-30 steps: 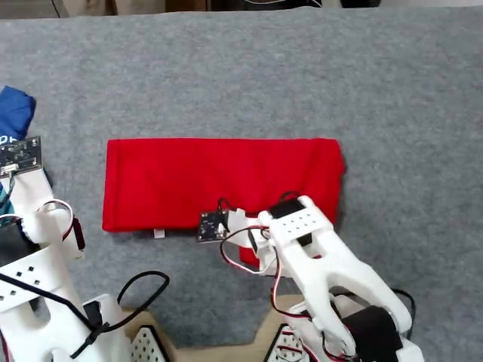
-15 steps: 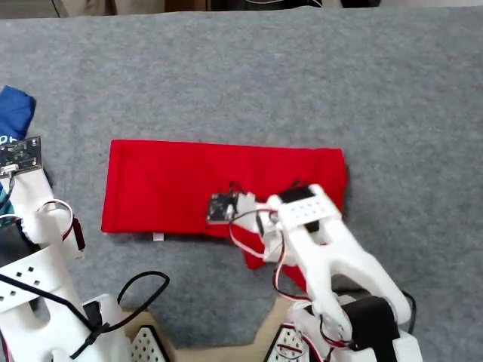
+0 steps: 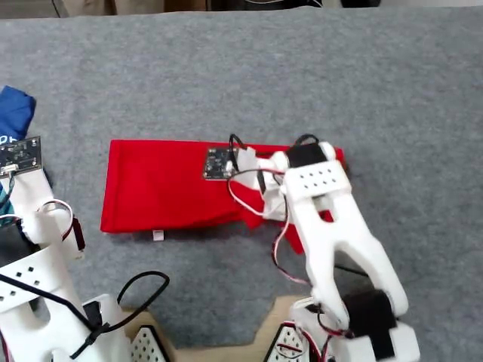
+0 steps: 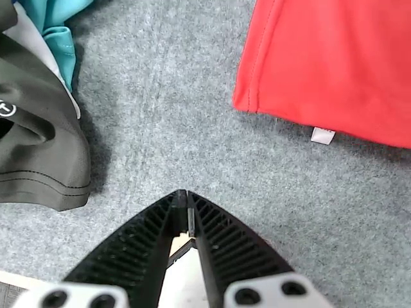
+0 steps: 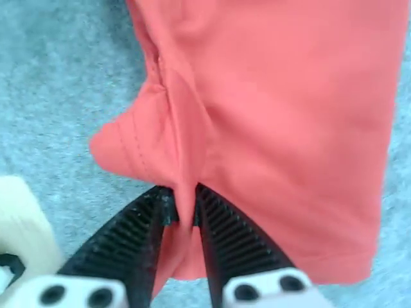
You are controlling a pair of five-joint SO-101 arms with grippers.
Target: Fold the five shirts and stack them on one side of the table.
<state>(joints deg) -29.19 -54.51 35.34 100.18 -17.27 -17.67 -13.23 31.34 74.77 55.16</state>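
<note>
A red shirt [image 3: 166,188] lies as a long folded strip across the middle of the grey table. My right gripper [image 5: 183,199] is shut on a pinched fold of the red shirt [image 5: 270,128], near its hem. In the high view the right arm [image 3: 317,196] stands over the shirt's right half, with lifted cloth [image 3: 256,213] hanging under it. My left gripper [image 4: 187,199] is shut on nothing, low over bare table, a short way off the red shirt's [image 4: 334,64] left near corner and its white tag [image 4: 322,134].
A blue shirt [image 3: 13,113] lies at the table's left edge. Beside the left gripper a dark garment [image 4: 32,147] and teal cloth [image 4: 51,19] are piled. The grey table [image 3: 339,75] stretches wide behind the red shirt. The arm bases stand at the near edge.
My right gripper has travelled from the shirt's near edge toward its far edge, dragging the near right part of the shirt up and over. The left arm has stayed still.
</note>
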